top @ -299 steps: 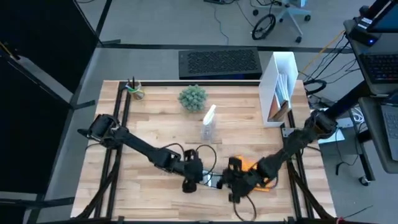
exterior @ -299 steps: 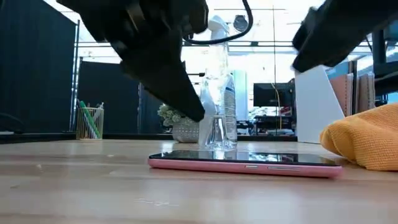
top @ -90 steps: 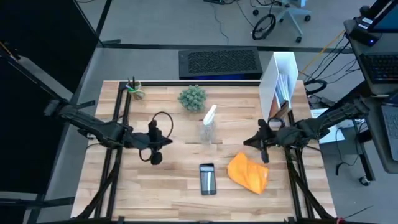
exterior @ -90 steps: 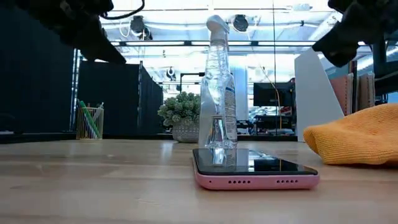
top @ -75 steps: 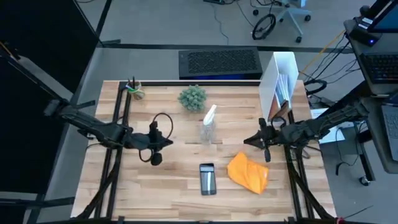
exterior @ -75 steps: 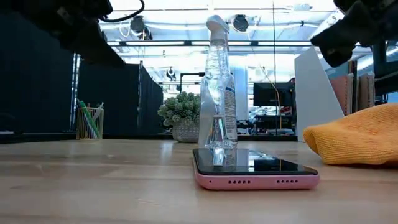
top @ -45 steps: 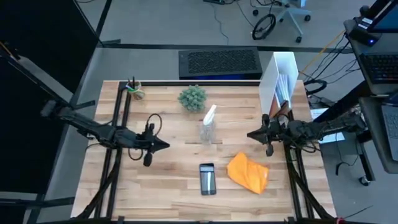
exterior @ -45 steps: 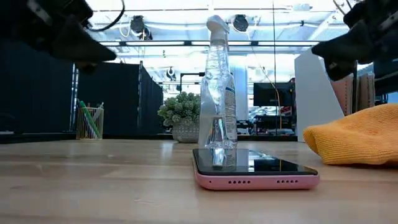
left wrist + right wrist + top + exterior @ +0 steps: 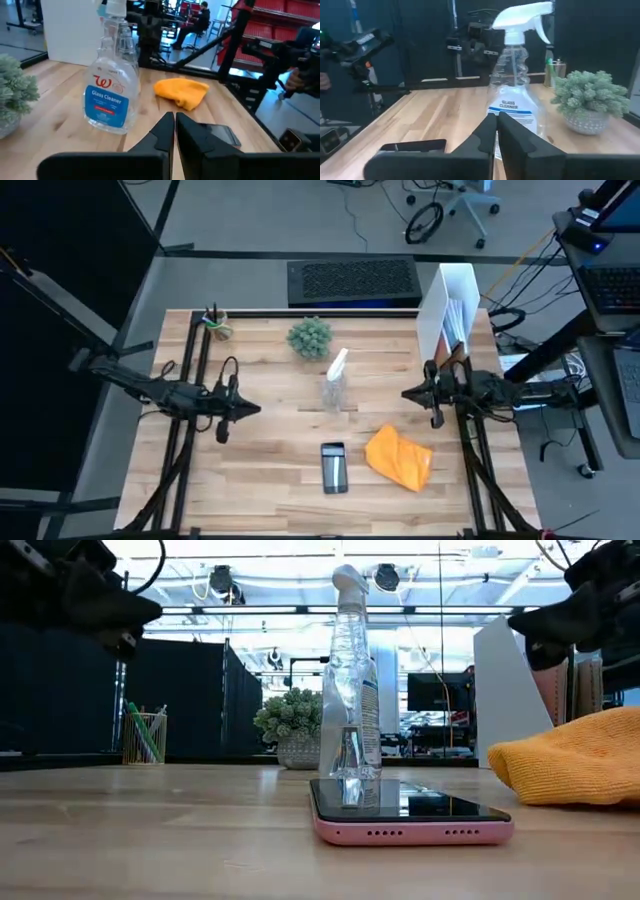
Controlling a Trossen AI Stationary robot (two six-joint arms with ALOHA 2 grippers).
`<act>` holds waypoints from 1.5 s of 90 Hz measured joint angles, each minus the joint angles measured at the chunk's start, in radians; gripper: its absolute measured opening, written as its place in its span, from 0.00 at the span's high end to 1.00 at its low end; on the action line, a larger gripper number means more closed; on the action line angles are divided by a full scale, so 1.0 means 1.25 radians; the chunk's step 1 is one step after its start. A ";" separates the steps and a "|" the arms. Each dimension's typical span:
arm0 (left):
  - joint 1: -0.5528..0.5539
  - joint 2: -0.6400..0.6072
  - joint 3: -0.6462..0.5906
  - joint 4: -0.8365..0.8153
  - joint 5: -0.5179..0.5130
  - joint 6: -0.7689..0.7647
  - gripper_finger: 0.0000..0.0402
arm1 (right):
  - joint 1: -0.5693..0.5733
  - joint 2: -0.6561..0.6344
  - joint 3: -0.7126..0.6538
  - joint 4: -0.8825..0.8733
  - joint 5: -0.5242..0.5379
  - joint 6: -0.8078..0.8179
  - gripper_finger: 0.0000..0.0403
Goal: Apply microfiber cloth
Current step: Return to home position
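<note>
The orange microfiber cloth (image 9: 399, 458) lies bunched on the table at the near right, also in the low view (image 9: 570, 768) and the left wrist view (image 9: 181, 92). A black smartphone in a pink case (image 9: 333, 467) lies flat just left of it. My left gripper (image 9: 257, 410) hovers shut over the table's left side, pointing right. My right gripper (image 9: 405, 394) hovers shut at the right side, pointing left, above and beyond the cloth. Neither touches anything.
A clear spray bottle with a blue label (image 9: 335, 382) stands upright mid-table. A small potted plant (image 9: 310, 337) and a pen cup (image 9: 216, 325) sit at the far side. A white file holder (image 9: 448, 320) stands at the far right, a keyboard (image 9: 353, 281) beyond the table.
Both arms have drawn back from the table's middle, the left gripper toward the left edge and the right gripper toward the right edge and slightly farther. The phone has been turned and the cloth has shifted slightly; the bottle has stayed still.
</note>
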 joint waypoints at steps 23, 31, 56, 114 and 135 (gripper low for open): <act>0.008 -0.182 -0.053 -0.051 0.097 0.034 0.99 | 0.001 0.001 0.000 0.001 -0.053 0.001 1.00; 0.024 -0.246 -0.053 -0.120 0.125 0.035 0.99 | 0.001 0.001 0.000 0.002 -0.066 0.001 1.00; 0.100 -0.314 -0.053 -0.151 0.148 0.100 0.99 | 0.001 -0.003 0.000 0.008 -0.075 -0.028 1.00; 0.168 -0.299 -0.054 -0.142 0.102 0.119 0.99 | 0.002 0.020 0.000 0.000 -0.069 -0.066 1.00; 0.168 -0.299 -0.054 -0.142 0.102 0.118 0.99 | 0.002 0.020 0.000 0.001 -0.069 -0.072 1.00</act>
